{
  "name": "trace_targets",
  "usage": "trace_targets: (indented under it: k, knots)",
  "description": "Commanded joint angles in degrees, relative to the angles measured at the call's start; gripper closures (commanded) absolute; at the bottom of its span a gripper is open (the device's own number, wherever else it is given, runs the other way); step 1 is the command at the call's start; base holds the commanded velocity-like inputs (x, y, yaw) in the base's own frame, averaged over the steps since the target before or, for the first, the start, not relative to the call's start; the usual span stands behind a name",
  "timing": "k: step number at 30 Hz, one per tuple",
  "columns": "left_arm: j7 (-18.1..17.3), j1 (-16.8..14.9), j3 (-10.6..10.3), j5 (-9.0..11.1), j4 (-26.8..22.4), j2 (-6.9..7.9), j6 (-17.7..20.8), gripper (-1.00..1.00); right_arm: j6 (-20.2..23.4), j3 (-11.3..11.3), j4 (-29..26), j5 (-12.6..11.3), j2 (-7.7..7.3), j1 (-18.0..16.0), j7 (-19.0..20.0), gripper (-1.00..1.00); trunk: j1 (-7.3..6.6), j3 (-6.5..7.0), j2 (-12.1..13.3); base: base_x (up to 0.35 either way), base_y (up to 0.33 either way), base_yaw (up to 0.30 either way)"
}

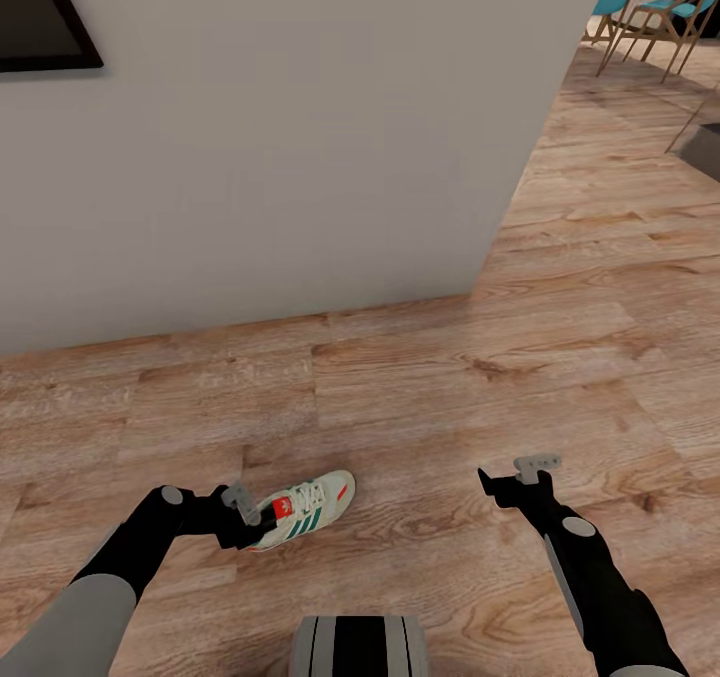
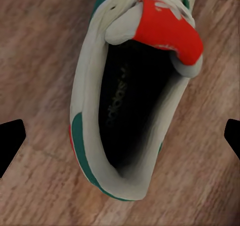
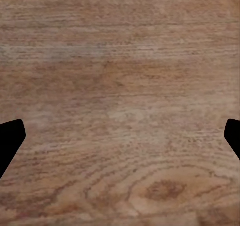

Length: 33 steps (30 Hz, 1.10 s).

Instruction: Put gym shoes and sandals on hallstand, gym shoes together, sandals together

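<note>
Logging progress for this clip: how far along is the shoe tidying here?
Nothing looks placed yet. One gym shoe lies on the corridor floor. In hand: the left gripper is open over that shoe's heel opening, fingers well apart either side, not closed. The right gripper is open over bare planks. Grasping, carrying and arranging remain.

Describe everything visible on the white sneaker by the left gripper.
The white lace-up sneaker with green side stripes lies upright on its sole on the light brown wood-plank floor, toe pointing mostly to the right and slightly away from the robot. It has a red-orange tongue, white laces, a green heel patch and a dark empty opening. The left gripper sits at its heel with its fingers wide apart, either side of the shoe; contact is unclear.
</note>
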Motion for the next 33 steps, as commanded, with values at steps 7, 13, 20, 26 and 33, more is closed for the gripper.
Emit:
trace_targets:
  k: [7, 13, 20, 26, 33]
  knots:
    - [-0.39, -0.03, 0.03, -1.59, -0.99, -0.17, 0.53, -1.0, 0.72, -0.05, -4.07, 0.48, 0.07, -0.02, 0.45, -1.0, -0.01, -0.04, -0.02, 0.0, 0.0, 0.0]
    - [-0.39, -0.03, 0.01, -2.77, -1.18, -0.73, 0.58, -1.0, 9.92, 0.11, -17.54, 0.32, 0.25, -0.06, 0.51, -1.0, -0.01, -0.04, -0.02, 0.0, 0.0, 0.0]
    - [-0.39, -0.03, -0.05, -2.95, -1.21, -1.26, 0.59, -1.0, 16.54, 0.31, -23.16, 0.25, 0.78, -0.02, 4.55, -1.0, 0.09, -0.93, -0.07, 0.0, 0.0, 0.0]
    - [-0.37, -0.03, -0.53, -3.03, -1.73, -1.27, 0.59, -1.0, 16.79, 0.31, -23.19, 0.28, 0.86, -0.02, 6.06, -1.0, 0.09, -0.93, -0.07, 0.0, 0.0, 0.0]
    - [-0.39, 0.11, -0.97, -4.63, -3.69, -1.28, 1.03, -1.0, 16.9, 0.26, -23.23, 0.33, 0.89, -0.02, 6.6, -1.0, 0.09, -0.93, -0.07, 0.0, 0.0, 0.0]
